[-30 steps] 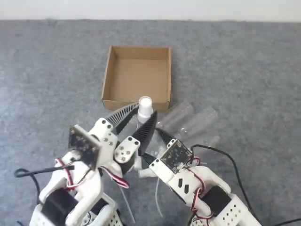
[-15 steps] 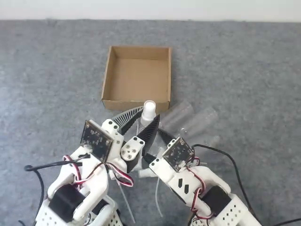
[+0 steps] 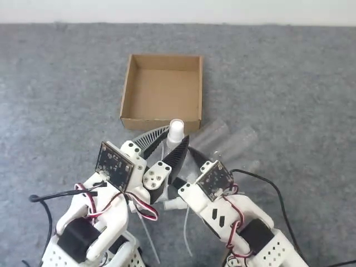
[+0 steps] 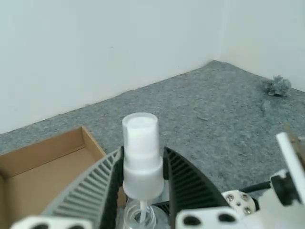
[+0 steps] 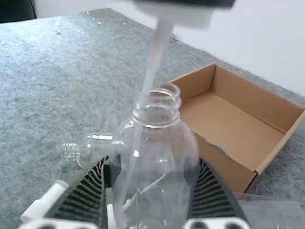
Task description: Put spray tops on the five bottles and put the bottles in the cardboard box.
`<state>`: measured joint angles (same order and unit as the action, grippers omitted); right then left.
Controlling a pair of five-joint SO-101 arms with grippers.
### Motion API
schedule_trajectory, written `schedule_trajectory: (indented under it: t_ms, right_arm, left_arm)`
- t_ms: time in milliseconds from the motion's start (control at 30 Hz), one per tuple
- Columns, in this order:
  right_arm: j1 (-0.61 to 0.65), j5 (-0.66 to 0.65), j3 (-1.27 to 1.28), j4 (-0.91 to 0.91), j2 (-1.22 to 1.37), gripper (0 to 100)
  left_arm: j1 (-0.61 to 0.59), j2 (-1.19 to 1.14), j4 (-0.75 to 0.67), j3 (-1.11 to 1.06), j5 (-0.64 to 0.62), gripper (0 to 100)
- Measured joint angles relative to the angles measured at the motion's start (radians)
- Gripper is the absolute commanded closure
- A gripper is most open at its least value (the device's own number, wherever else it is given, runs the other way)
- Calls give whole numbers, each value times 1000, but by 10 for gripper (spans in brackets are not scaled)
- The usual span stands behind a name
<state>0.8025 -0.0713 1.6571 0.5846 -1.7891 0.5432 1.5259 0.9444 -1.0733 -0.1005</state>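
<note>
Left pincer: The left pincer [image 4: 141, 164] is closed on a white spray top [image 4: 141, 155], its ribbed fingers [image 4: 90, 191] pressing the cap from both sides. From the high view it [image 3: 176, 137] sits just in front of the box's near wall.

Right pincer: The right pincer [image 5: 152, 168] clamps the body of a clear bottle [image 5: 157, 143] and holds it upright, the fingers spread only as wide as the bottle.

Spray top: It hangs right above the bottle's open neck, not seated on it. Its thin tube [image 5: 148, 78] runs down through the neck into the bottle.

Bottle: It stands directly under the left pincer, between the two arms and near the box.

Cardboard box: The open cardboard box [image 3: 161, 123] rests on the bench beyond both pincers, just past the raised spray top [image 3: 176, 131].

Other bottles: Other bottles [image 3: 214, 133] lie on their sides in a loose cluster on the bench, to the right of the box's near corner. Another one [image 5: 90, 143] lies beside the held bottle.

Loose spray top: A loose spray top [image 3: 177, 203] lies on the bench between the two arms.

Bench: The bench [image 3: 67, 83] has a grey, carpet-like covering and runs back to a pale wall [image 4: 95, 43].
</note>
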Motion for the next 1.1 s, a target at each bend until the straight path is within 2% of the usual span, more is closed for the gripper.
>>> schedule_trajectory:
  t_ms: [233, 600, 800, 1100]
  right_arm:
    - [0, 0, 0, -18, 0, 958]
    - [-2, 0, 0, -18, 0, 958]
    - [-2, 0, 0, -18, 0, 958]
    - [-2, 0, 0, -18, 0, 958]
  left_arm:
    - [0, -5, 0, -31, 0, 828]
    - [-6, -2, 26, -31, 0, 822]
    - [-147, -2, 51, -8, 0, 824]
    - [-175, 2, 52, -5, 0, 824]
